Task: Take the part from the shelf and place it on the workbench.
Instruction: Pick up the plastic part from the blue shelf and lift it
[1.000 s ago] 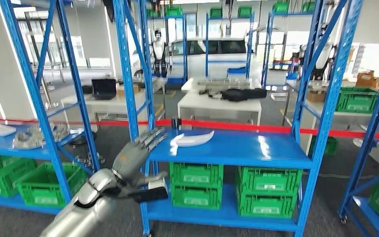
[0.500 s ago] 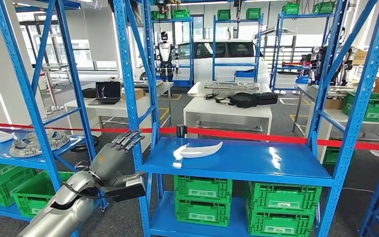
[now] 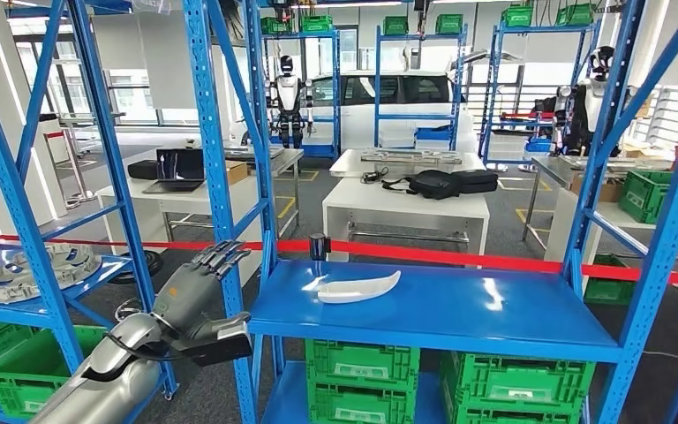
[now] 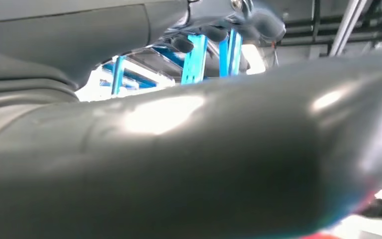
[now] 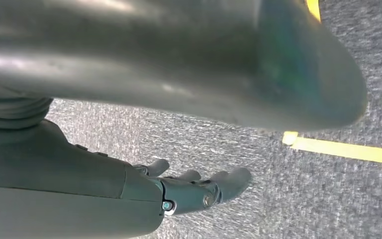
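Head view: left hand hovering beside blue shelf, fingers spreading apart, empty. White part lying on shelf. Right hand hanging over floor, fingers apart.

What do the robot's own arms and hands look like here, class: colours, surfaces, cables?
The left arm is glossy silver with a black cable looped near the wrist. The left hand is matte grey with darker, segmented fingers and a rounded grey thumb. The right hand has a smooth grey cover, grey fingers and a small teal-ringed fastener.
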